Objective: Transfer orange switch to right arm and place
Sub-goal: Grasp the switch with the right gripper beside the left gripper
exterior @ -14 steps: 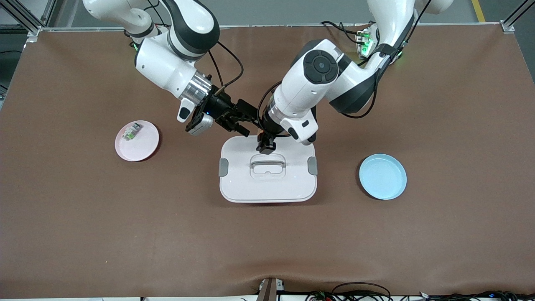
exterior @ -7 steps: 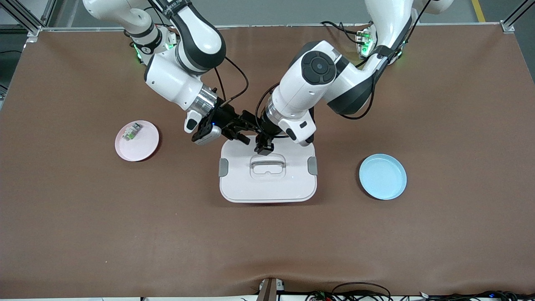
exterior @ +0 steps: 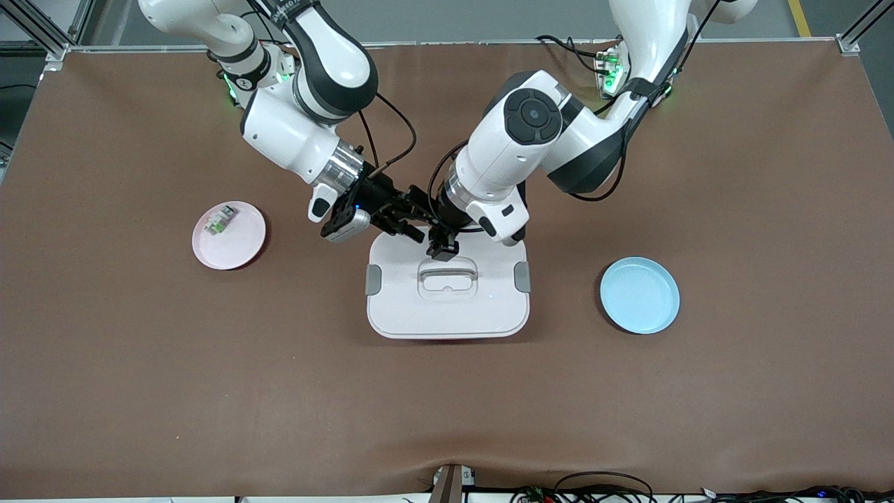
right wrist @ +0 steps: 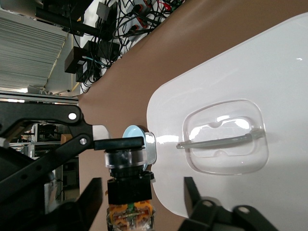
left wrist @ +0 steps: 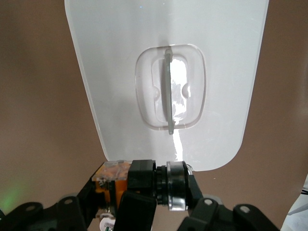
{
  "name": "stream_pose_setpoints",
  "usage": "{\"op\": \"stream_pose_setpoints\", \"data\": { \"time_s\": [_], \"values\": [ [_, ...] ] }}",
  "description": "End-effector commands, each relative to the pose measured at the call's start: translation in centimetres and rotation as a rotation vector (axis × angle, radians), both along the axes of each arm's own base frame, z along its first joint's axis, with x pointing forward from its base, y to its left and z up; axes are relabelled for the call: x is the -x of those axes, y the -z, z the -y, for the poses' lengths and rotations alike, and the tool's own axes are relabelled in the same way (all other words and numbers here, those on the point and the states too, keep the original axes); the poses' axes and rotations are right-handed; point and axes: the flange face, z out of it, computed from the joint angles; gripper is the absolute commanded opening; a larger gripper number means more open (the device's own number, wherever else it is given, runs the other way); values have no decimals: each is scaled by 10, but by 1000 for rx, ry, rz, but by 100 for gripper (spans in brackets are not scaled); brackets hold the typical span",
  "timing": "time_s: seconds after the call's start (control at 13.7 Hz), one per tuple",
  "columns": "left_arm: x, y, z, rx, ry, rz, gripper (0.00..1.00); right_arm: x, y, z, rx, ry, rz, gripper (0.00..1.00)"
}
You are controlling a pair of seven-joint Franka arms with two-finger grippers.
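Front view: the left gripper (exterior: 443, 246) and the right gripper (exterior: 408, 225) meet in the air over the twelve o'clock edge of a white lid (exterior: 447, 314), close enough that their black parts overlap.

The left fingers (left wrist: 137, 204) are clamped on the orange switch (left wrist: 144, 178), a small black cylinder with a clear ring at one end and an orange part at the other. It hangs clear of the lid, above the rim. In the right wrist view the right fingers (right wrist: 94, 197) stand apart, one on each side of the switch's black body, with a gap showing on both sides. One left finger reaches in and presses on the ring end.

The lid lies flat at the middle of the brown surface (exterior: 447, 419). It has a clear recessed handle (exterior: 447, 274) in its centre and a grey clip on each short side.

At about nine o'clock from the lid, well apart from it, sits a pink plate (exterior: 241, 244). A small grey-white piece with a green part (exterior: 218, 221) lies on that plate, a little towards eleven o'clock from its centre. At about three o'clock from the lid, also well apart, is a blue plate (exterior: 639, 295).
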Motion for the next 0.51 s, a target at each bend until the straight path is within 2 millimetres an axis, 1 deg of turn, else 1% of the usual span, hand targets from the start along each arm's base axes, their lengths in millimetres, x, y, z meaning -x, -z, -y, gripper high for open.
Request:
{"op": "stream_pose_setpoints", "data": {
  "time_s": [0.0, 0.29, 0.44],
  "values": [
    [6, -13, 11, 30, 4, 13, 0, 5, 4, -12, -13, -6, -10, 0],
    [6, -13, 12, 30, 6, 14, 0, 8, 4, -17, -21, 1, -30, 0],
    [6, -19, 12, 39, 5, 21, 0, 8, 4, -17, -21, 1, -30, 0]
  ]
}}
